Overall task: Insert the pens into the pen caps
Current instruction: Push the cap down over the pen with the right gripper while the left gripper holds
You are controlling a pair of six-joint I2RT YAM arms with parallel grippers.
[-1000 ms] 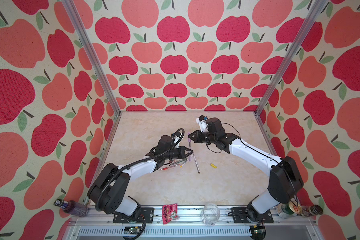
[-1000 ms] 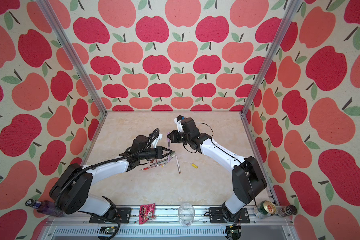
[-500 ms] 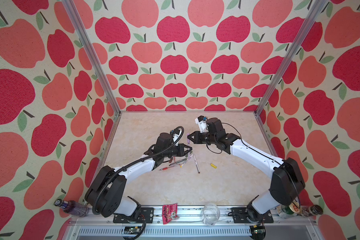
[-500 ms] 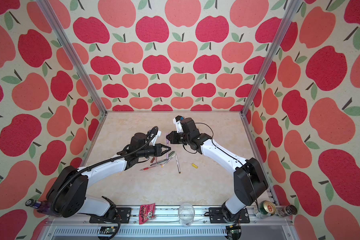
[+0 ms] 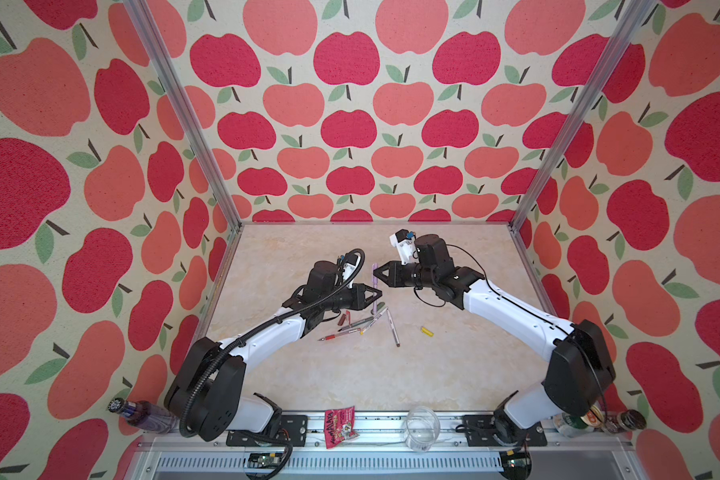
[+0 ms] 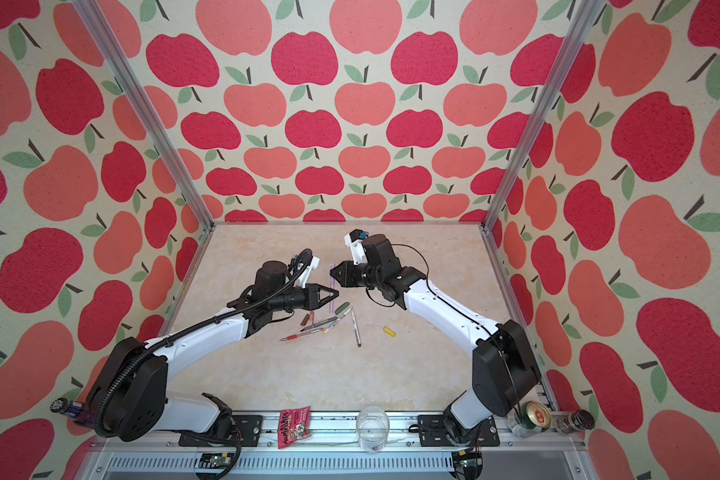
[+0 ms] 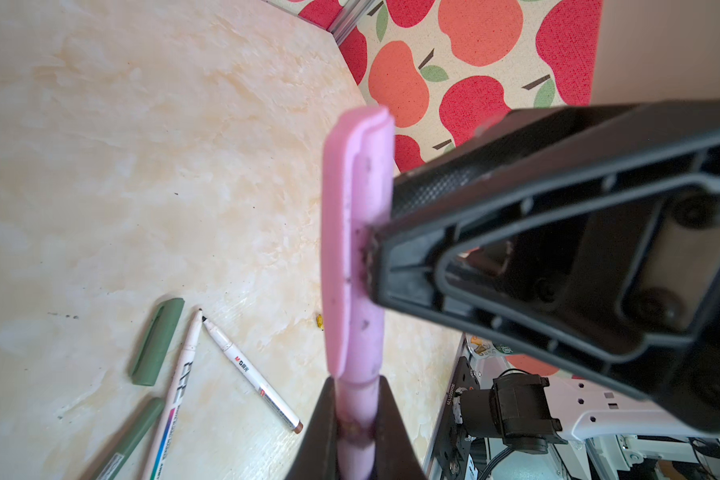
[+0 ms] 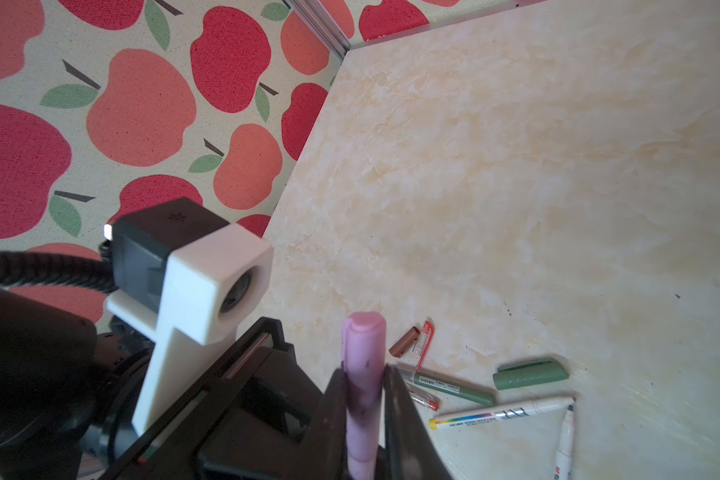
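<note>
Found the left gripper (image 5: 380,294) and the right gripper (image 5: 375,276) tip to tip above the middle of the surface (image 5: 350,374), much as a second before, with the left drawn only slightly toward the back wall (image 5: 358,124). Could not make out the cap's seating in those earlier views. Found the lilac cap (image 7: 354,232) now seated over the tip of the lilac pen (image 7: 356,392), joined in one straight line. Clamped the pale barrel firmly in the left gripper, fingers pressed to both its sides. Set the right gripper narrow about the cap's middle, with what looked like a sliver of a gap on one side in the right wrist view. Could not tell whether pinching yet or just letting go. Judged this pair done, or one last push short of done, and the hold on the cap close to unneeded. Left four pens bare on the surface below: the dark green pen (image 8: 454,384) near the green cap (image 8: 531,374), two white-barrelled pens (image 8: 504,413), the red pen (image 8: 422,401), the brown cap (image 8: 404,341) just beside the red cap (image 8: 427,336), and the yellow cap (image 5: 426,331) well apart. Carried the capped lilac pen clear of the surface, over the far edge of that pile and roughly level as far as the wrist views allowed. Ran its long axis front to back, crosswise to both grippers reaching in from the sides. Pointed the capped end toward the back wall and the tail toward the front, out past the left gripper.
</note>
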